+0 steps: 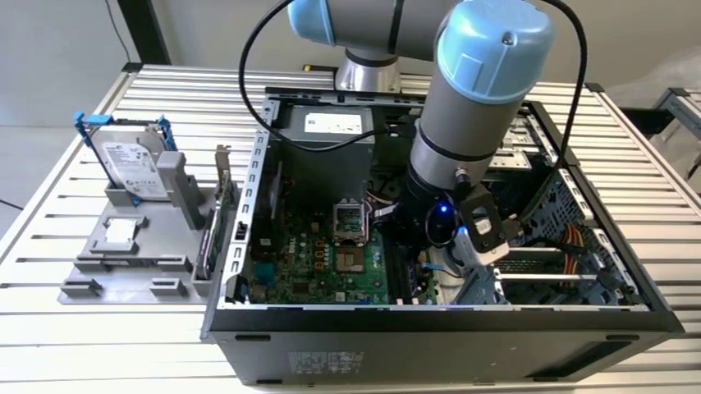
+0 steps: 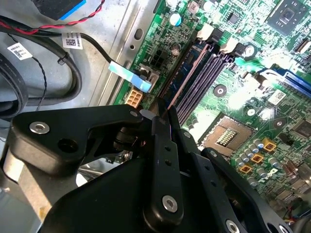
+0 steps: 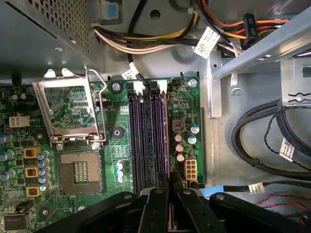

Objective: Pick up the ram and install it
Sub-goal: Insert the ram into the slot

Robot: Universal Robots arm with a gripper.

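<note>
The slatted metal table [image 1: 98, 328] filled the exterior view, and at its left you had the grey fixture tray [image 1: 131, 246] with the silver hard drive [image 1: 130, 164] standing in it. Toward the centre sat the open computer case [image 1: 438, 328] with the green motherboard [image 1: 318, 263] on its floor. Right of centre the arm reached down into the case. In both wrist views the gripper [image 2: 164, 116] had its fingers drawn narrow around the ram [image 2: 187, 73], a dark-blue strip standing on edge in the outermost memory slot [image 3: 164, 141], at the side nearest the small capacitors. You were at the install step, I judged. What remained called for a straight, even press until the end latches closed.
</note>
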